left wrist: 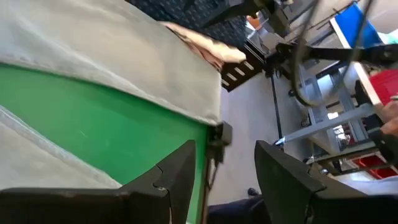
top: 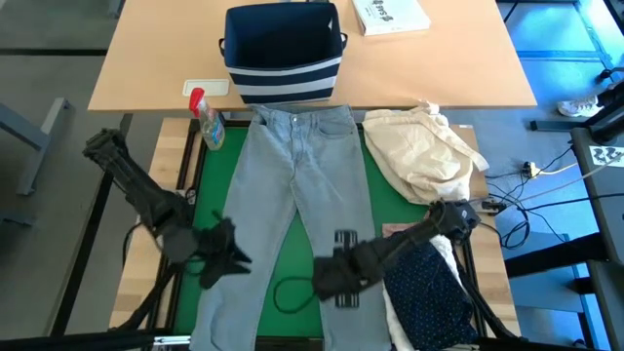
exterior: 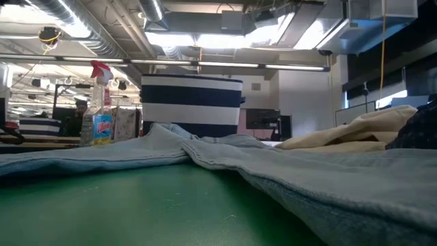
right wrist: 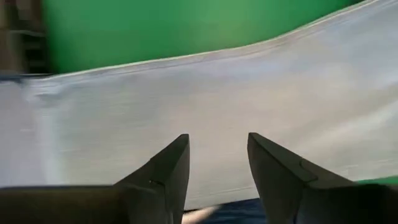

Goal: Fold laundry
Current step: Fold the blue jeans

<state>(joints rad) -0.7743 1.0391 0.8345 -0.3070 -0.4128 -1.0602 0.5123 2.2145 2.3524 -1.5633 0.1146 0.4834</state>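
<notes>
Landmark: light grey jeans, spread flat on the green mat, waistband toward the striped navy bin, legs running to the near edge.

Spray bottle stands just left of the waistband.

Left gripper is high over the outer edge of the jeans' left leg, near the hem. Jaws open, nothing between them; wrist view shows bare mat and floor in the gap.

Right gripper is over the right leg near its hem. Jaws parted above the denim, cloth not pinched as far as I can see.

Right of the jeans: cream cloth bundle beside the waistband; navy dotted shirt on a white shirt beside the right leg.

Step, my read: jeans are laid out, first fold not yet made. Both grippers are moving quickly, high above the lower legs.

Next move probably needs both jaws down and closed on a leg edge or the hems, then one leg carried across onto the other, or the hems up to the waistband, keeping the denim flat and off the shirts.
</notes>
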